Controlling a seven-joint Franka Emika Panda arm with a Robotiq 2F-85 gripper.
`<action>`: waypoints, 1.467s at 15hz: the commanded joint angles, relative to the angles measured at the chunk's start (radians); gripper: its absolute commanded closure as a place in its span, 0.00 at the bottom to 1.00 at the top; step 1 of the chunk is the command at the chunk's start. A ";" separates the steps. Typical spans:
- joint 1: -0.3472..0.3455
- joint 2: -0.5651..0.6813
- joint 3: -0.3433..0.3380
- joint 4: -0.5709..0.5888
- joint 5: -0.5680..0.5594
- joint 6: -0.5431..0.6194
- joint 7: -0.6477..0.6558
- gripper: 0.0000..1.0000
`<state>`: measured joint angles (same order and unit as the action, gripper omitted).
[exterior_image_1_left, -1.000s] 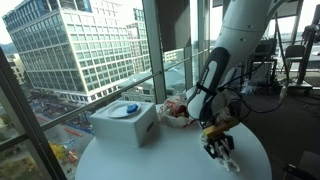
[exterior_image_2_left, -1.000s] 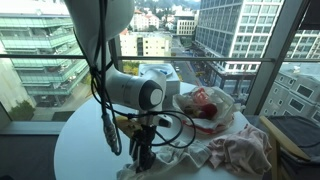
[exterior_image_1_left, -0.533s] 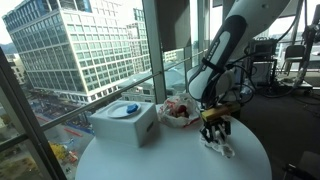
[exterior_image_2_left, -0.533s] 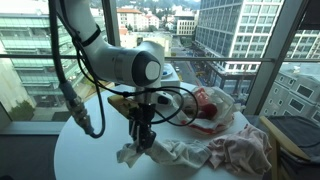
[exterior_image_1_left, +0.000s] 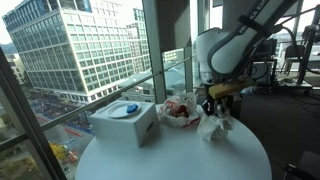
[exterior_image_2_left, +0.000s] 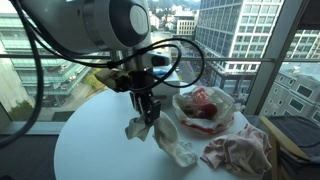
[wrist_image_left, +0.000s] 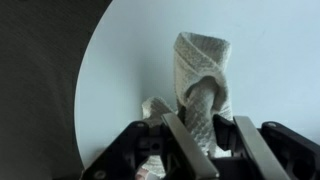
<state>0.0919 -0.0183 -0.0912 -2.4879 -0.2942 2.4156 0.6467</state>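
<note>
One white cloth (exterior_image_2_left: 167, 140) is gripped by the hand (exterior_image_2_left: 144, 110), whose fingers (wrist_image_left: 182, 136) are closed on its upper folds. The cloth is held above the round white bench (exterior_image_2_left: 88, 150) and hangs down toward it; its lower end still touches it. In an exterior view a clear plastic bag (exterior_image_2_left: 226, 104) of red and pink fabric is seen just right of the hand, with a pink garment (exterior_image_2_left: 240, 152) nearer. A white box (exterior_image_1_left: 125, 124) topped by a blue object (exterior_image_1_left: 130, 108) is set at the left.

White rounded arm (exterior_image_2_left: 108, 22), looping black cables (exterior_image_2_left: 192, 62), dark gripper (exterior_image_2_left: 147, 116).
</note>
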 joint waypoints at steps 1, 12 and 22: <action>-0.056 -0.215 0.058 -0.107 -0.140 0.045 0.136 0.95; -0.061 -0.407 0.157 -0.032 0.064 -0.176 -0.220 0.94; -0.142 -0.176 0.263 0.059 -0.140 -0.029 -0.121 0.94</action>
<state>-0.0151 -0.2940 0.1337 -2.4958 -0.3517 2.3498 0.4528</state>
